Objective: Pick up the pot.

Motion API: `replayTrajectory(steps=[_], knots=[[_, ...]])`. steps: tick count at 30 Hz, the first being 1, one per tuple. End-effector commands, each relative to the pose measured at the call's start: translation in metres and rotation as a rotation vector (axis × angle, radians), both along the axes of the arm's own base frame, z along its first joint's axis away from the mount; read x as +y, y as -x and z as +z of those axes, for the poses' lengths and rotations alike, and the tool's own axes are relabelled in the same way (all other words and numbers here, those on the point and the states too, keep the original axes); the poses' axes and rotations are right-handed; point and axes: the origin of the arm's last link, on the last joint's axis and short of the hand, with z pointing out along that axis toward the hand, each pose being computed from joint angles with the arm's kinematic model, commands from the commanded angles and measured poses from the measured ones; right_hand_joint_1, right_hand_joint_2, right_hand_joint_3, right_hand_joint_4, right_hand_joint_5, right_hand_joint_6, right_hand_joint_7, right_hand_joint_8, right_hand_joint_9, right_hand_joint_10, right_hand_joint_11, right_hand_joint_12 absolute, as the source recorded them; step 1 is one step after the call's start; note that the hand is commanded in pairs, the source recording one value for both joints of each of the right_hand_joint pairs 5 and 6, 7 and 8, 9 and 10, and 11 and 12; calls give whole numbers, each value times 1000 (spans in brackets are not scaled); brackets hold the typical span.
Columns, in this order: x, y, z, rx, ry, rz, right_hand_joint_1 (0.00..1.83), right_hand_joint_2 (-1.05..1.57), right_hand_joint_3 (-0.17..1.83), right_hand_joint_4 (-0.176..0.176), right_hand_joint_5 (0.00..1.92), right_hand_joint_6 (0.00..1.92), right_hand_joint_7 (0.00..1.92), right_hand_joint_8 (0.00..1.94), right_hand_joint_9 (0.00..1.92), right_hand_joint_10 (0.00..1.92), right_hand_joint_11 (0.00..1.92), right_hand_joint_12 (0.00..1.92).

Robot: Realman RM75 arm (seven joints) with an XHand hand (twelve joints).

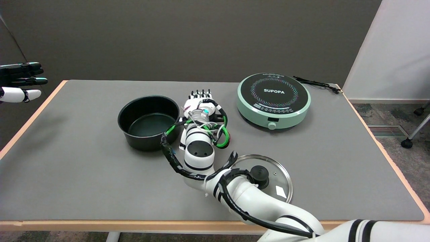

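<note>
The black pot point(147, 121) stands upright and empty on the grey table, left of centre. My right hand point(200, 102) is low over the table just to the right of the pot's rim, and its fingers point(201, 93) stretch away from the camera. Nothing shows between the fingers, and they seem to be apart from the pot's wall. The wrist and its cables hide the pot's right side, so I cannot tell whether a handle is there.
A glass lid point(277, 179) with a black knob lies near the front, partly under my forearm. A green induction cooker point(273, 97) sits at the back right, with its cord point(315, 82) behind it. The idle left hand point(20, 81) hangs at the upper left.
</note>
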Motion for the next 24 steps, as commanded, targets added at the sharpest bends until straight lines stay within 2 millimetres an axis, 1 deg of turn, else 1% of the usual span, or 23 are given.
replayTrajectory(steps=[1,2,5,10,11,12,13,24], knots=[[1,-4,7,20,-1,-10,1200,-552,875,-50,20,20,20,20,20,20,20,20],[1,-3,7,20,1,-11,1190,-553,883,-41,19,19,19,19,19,19,19,19],[1,-2,9,14,8,-15,1178,-549,874,-30,17,17,17,17,17,17,17,17],[2,0,11,12,14,-32,1146,-471,706,29,20,20,20,20,20,20,20,20],[2,0,11,7,15,-33,1140,-449,681,94,22,22,22,22,22,22,22,22],[2,1,12,1,16,-34,1133,-420,652,176,24,24,24,24,24,24,24,24],[3,2,12,2,16,-38,1123,-370,603,176,29,29,29,29,29,29,29,29],[3,5,18,-9,19,-60,1135,-232,492,176,43,43,43,43,43,43,43,43]])
